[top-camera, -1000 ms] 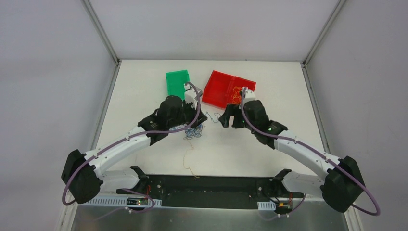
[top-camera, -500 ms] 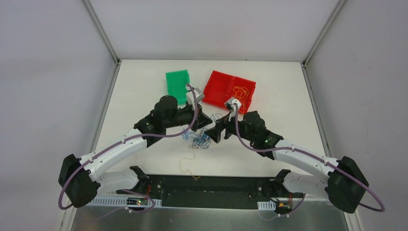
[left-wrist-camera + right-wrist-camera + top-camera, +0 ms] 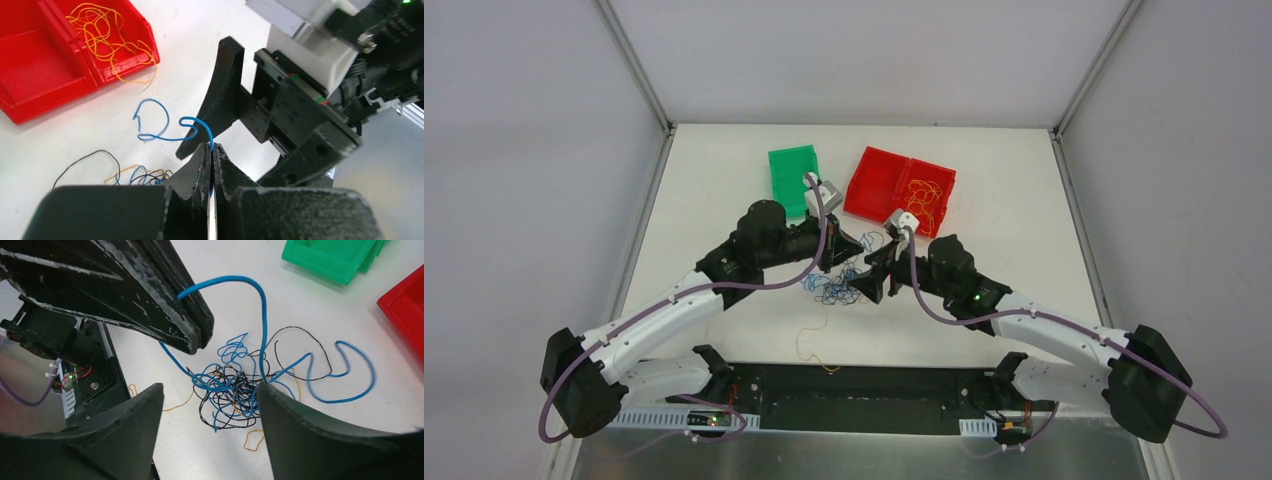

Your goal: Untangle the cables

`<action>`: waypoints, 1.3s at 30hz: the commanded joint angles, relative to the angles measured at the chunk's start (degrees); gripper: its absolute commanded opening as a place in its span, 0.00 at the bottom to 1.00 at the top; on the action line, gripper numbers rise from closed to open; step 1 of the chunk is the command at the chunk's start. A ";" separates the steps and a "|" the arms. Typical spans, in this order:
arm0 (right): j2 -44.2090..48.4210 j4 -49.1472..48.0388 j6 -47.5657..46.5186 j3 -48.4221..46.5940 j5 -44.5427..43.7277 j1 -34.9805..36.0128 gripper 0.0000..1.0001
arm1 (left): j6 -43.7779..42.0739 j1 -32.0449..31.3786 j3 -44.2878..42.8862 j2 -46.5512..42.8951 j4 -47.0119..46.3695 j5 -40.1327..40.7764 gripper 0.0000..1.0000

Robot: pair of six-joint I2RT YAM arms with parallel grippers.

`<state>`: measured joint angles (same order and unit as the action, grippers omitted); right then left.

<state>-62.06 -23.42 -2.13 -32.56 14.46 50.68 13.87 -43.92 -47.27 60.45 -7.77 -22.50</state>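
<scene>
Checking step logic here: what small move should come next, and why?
Probably close the open right tool where it is, on the blue wire between its fingers: the left tool pinches a blue wire leading into the knot, so both could then pull apart.

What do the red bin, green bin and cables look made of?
By look: red bin is probably moulded plastic, going by its glossy, uniform colour and thin walls with a divider. The green bin has the same glossy plastic look. The cables are likely thin plastic-jacketed wire: smooth coloured sheaths holding springy curls. Their cores aren't visible.
</scene>
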 commanded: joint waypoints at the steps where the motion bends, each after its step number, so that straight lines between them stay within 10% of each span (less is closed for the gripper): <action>1: -1.26 -3.12 -0.54 -1.89 3.22 0.49 0.66 | -0.37 -0.54 -1.23 0.69 -2.98 -4.74 0.00; 9: -2.55 -3.69 1.05 -3.10 3.45 1.60 0.16 | 0.87 -0.56 -0.64 0.89 -6.06 -8.78 0.04; 13: 0.67 -5.33 3.44 -1.11 -2.57 1.47 0.00 | 2.04 -0.50 0.86 -0.98 -6.37 -2.62 0.85; 15: 2.61 -5.41 4.79 -0.28 -7.59 1.48 0.00 | 2.13 -0.52 2.91 -3.04 -5.91 3.58 0.98; 20: 7.92 -3.54 7.34 0.73 -19.57 0.70 0.00 | 0.91 -0.02 6.37 -8.09 -5.23 14.29 0.99; 39: 13.92 10.96 13.68 -9.37 -23.98 0.00 0.00 | -7.40 -0.82 0.79 11.12 -8.49 -1.99 0.81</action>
<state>-49.15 -12.62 10.07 -39.33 -8.71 50.96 8.49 -43.94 -42.33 68.73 -14.52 -21.71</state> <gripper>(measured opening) 0.011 0.837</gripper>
